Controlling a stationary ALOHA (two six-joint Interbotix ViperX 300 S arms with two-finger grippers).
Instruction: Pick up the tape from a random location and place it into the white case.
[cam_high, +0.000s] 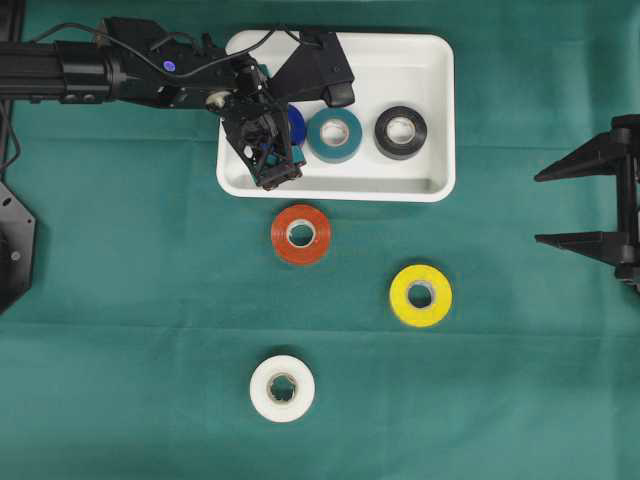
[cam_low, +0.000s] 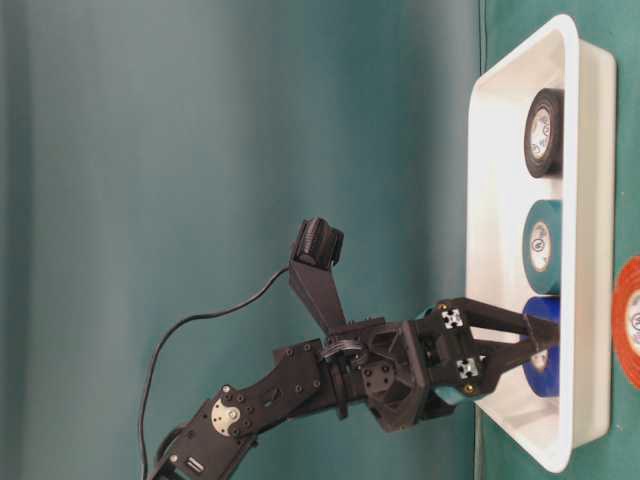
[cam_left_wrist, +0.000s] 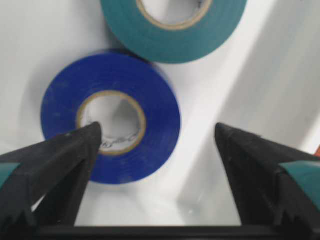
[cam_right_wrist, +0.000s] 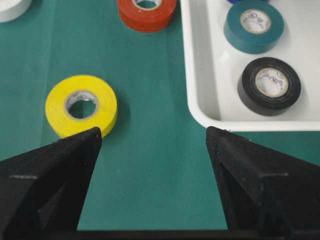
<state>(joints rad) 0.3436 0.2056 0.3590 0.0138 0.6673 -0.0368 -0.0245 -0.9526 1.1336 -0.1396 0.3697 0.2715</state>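
1. Blue tape roll (cam_left_wrist: 111, 118) lies flat inside the white case (cam_high: 436, 120), at its left end, touching the teal roll (cam_left_wrist: 172, 27); black roll (cam_high: 400, 132) further right.
2. Left gripper (cam_left_wrist: 156, 150) hangs over the blue roll, jaws wide apart, one fingertip over the core hole, gripping nothing.
3. Likely light, stiff ring with smooth sides; best pinched across the outer wall, or one finger through the core.
4. Red (cam_high: 301, 234), yellow (cam_high: 420, 295), white (cam_high: 282, 388) rolls lie on the green cloth (cam_high: 120, 300).
5. Right gripper (cam_right_wrist: 152, 145) parked, jaws apart, empty.
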